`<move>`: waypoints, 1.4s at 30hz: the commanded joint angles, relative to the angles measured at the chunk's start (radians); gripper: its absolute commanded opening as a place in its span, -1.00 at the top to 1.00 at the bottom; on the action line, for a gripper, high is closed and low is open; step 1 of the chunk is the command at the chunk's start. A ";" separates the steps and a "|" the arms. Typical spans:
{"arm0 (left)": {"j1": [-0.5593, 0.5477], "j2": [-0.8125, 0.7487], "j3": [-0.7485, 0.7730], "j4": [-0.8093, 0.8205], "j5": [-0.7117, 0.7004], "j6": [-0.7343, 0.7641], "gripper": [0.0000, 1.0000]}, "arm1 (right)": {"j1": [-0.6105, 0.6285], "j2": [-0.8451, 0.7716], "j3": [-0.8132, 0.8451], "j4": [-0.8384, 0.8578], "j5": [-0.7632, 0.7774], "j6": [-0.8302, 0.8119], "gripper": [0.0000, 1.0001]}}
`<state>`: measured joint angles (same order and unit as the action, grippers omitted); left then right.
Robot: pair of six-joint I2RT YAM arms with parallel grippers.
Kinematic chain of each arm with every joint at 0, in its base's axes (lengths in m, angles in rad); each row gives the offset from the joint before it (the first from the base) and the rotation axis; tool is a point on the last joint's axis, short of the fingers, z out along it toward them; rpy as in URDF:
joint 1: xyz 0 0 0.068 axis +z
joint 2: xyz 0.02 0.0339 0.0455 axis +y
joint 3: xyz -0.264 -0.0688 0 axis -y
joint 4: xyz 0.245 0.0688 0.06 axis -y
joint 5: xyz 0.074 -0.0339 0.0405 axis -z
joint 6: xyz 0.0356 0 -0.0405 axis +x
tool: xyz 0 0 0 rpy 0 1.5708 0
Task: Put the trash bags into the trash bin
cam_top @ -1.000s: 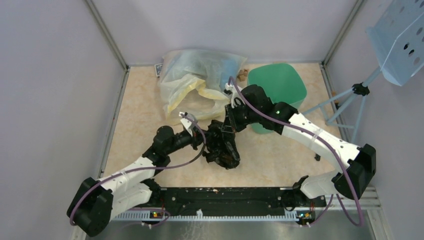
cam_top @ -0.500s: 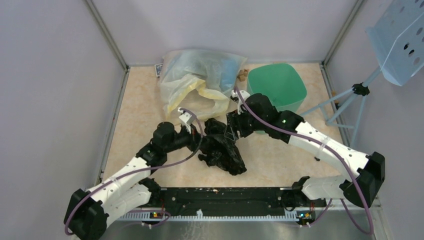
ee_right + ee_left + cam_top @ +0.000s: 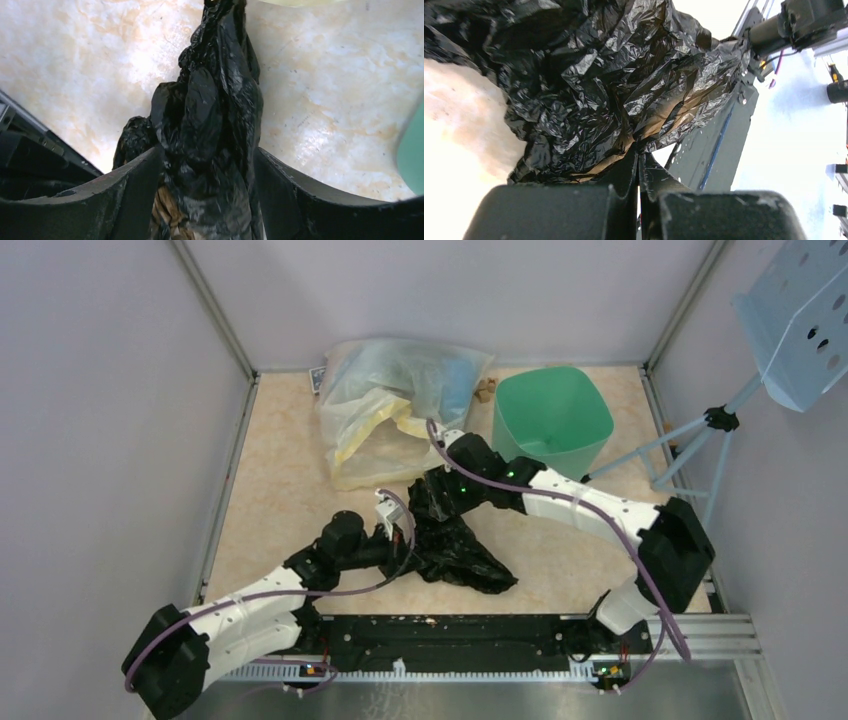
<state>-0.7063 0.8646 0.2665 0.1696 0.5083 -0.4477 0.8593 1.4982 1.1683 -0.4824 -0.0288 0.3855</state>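
Trash bag [image 3: 462,552] in shut L gripper [image 3: 639,159], arm low; R gripper [image 3: 207,152] wide-open astride it, elbow bent.

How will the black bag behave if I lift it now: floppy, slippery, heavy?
Probably very floppy: the black bag lies crumpled and spread out, so it should drape and trail. Likely light: thin creased film. Possibly slippery: it looks glossy, the left gripper pinches only a small fold, and the right gripper stands open around a bunch.
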 commanded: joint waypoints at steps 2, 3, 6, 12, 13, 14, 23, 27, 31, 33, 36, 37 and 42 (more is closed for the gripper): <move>-0.044 0.022 -0.044 0.095 -0.006 -0.016 1.00 | 0.095 0.120 0.127 0.028 0.113 -0.055 -0.40; -0.051 0.026 -0.050 0.103 -0.007 -0.020 1.00 | 0.099 0.141 0.141 0.026 0.142 -0.056 -0.41; -0.076 0.048 -0.062 0.111 -0.006 -0.026 1.00 | 0.099 0.181 0.164 0.039 0.196 -0.046 -0.43; -0.113 0.047 -0.082 0.114 -0.010 -0.037 1.00 | 0.078 0.235 0.209 0.068 0.245 -0.011 -0.49; -0.115 0.043 -0.084 0.114 -0.010 -0.038 1.00 | 0.067 0.241 0.211 0.079 0.240 -0.005 -0.50; -0.117 0.037 -0.087 0.115 -0.011 -0.040 1.00 | 0.056 0.247 0.212 0.094 0.225 -0.004 -0.50; -0.121 -0.032 -0.104 0.074 -0.030 -0.035 1.00 | 0.032 0.331 0.245 0.140 0.038 -0.046 -0.38; -0.121 -0.036 -0.102 0.069 -0.029 -0.034 1.00 | 0.032 0.331 0.213 0.185 -0.110 -0.059 -0.36; -0.121 -0.036 -0.090 0.057 -0.027 -0.030 1.00 | 0.032 0.354 0.216 0.158 -0.106 -0.069 -0.13; -0.121 -0.038 -0.083 0.050 -0.025 -0.029 1.00 | 0.030 0.365 0.231 0.123 -0.046 -0.068 0.34; -0.122 -0.044 -0.077 0.043 -0.020 -0.029 1.00 | 0.014 0.364 0.288 0.061 0.022 -0.072 1.00; -0.122 -0.047 -0.074 0.038 -0.018 -0.029 1.00 | 0.006 0.355 0.309 0.037 0.057 -0.072 1.00; -0.124 -0.092 -0.031 -0.023 -0.018 -0.018 1.00 | -0.058 0.258 0.378 -0.046 0.154 -0.083 1.00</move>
<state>-0.8246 0.8181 0.1780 0.1772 0.4820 -0.4839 0.8608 1.8584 1.4544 -0.4717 0.0132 0.3157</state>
